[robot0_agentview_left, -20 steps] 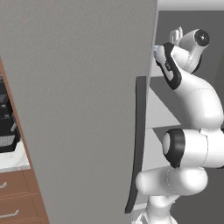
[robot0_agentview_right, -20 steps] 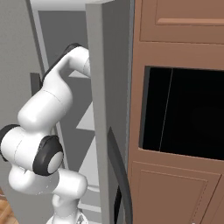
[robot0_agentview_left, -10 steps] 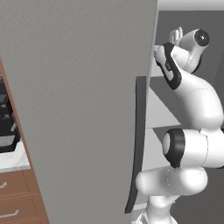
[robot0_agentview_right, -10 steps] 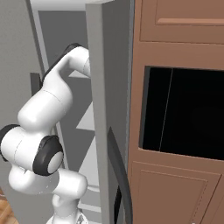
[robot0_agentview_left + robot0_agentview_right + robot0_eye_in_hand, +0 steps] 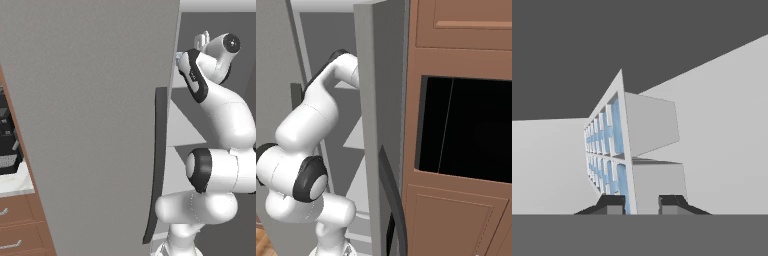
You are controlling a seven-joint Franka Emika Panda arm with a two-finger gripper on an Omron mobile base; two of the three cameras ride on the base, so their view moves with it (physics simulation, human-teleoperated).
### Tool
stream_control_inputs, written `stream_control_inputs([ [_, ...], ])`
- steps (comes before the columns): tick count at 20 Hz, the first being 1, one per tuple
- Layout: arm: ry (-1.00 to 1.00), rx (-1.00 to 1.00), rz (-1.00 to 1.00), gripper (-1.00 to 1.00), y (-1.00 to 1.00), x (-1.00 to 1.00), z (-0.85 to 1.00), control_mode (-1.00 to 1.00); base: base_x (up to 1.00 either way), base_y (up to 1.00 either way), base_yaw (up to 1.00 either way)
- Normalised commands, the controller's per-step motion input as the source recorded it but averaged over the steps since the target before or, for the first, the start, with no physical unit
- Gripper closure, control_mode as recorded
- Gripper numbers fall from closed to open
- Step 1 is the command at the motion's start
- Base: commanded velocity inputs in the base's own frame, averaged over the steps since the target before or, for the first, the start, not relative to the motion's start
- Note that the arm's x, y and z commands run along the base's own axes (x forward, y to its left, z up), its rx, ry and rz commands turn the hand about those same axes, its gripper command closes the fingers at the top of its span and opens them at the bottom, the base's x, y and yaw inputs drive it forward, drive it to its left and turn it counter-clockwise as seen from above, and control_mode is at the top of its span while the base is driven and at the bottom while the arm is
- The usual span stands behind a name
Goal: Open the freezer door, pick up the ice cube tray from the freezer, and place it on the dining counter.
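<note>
1. Fingers (image 5: 641, 204) of mine are open around the rim of the ice cube tray (image 5: 614, 155); one tip sits on each side of its near edge.
2. The tray stands tilted on edge in my hand view, with pale blue cubes showing in its grid (the grey wall and pale shelf (image 5: 722, 130) of the freezer (image 5: 220, 20) lie behind it).
3. My arm reaches into the freezer past the freezer door (image 5: 95, 125), which stands swung open, its dark bar handle (image 5: 156, 165) on the near edge.
</note>
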Motion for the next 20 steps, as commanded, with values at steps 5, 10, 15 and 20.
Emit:
stream_control_inputs([
  [5, 0.00, 0.00, 0.00, 1.00, 0.00, -0.33, 0.13, -1.00, 0.00, 0.00, 0.00],
  [10, 0.00, 0.00, 0.00, 1.00, 0.00, -0.28, 0.10, -1.00, 0.00, 0.00, 0.00],
  [15, 0.00, 0.00, 0.00, 1.00, 0.00, -0.16, 0.01, -1.00, 0.00, 0.00, 0.00],
  [20, 0.00, 0.00, 0.00, 1.00, 0.00, -0.11, 0.00, -1.00, 0.00, 0.00, 0.00],
])
